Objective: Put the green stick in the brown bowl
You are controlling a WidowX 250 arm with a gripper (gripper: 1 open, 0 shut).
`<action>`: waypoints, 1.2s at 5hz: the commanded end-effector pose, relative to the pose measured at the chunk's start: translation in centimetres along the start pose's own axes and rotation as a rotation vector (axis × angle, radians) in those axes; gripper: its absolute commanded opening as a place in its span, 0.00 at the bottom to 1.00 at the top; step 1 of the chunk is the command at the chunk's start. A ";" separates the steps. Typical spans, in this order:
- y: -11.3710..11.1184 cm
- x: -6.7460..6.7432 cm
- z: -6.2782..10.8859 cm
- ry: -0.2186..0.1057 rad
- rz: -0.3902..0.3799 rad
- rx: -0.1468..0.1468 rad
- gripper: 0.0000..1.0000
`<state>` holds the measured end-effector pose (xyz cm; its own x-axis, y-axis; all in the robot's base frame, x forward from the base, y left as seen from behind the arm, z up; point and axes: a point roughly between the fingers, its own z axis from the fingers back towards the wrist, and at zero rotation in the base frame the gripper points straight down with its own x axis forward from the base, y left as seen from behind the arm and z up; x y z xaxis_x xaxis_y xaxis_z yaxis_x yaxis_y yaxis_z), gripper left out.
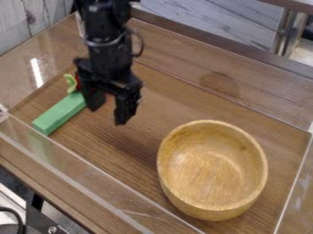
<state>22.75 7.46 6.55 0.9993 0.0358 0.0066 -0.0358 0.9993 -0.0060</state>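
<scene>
The green stick (pixel 59 113) lies flat on the wooden table at the left, pointing diagonally. My black gripper (pixel 108 112) hangs just to the right of it, open, its two fingers spread apart with nothing between them. Its left finger stands close to the stick's upper right end. The brown bowl (pixel 215 170) sits at the lower right, upright and with nothing in it, well apart from the gripper.
A small red toy with a green stem (pixel 72 83) peeks out behind the stick, partly hidden by the arm. A clear wall (pixel 73 179) runs along the table's front and left edges.
</scene>
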 end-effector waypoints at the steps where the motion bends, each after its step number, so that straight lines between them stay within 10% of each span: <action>1: 3.5 -0.3 -0.3 -0.050 -0.015 0.016 1.00; 6: 10.2 0.6 -1.5 -0.075 0.122 0.023 1.00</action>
<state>22.44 16.84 4.01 0.9864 0.1581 0.0459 -0.1578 0.9874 -0.0095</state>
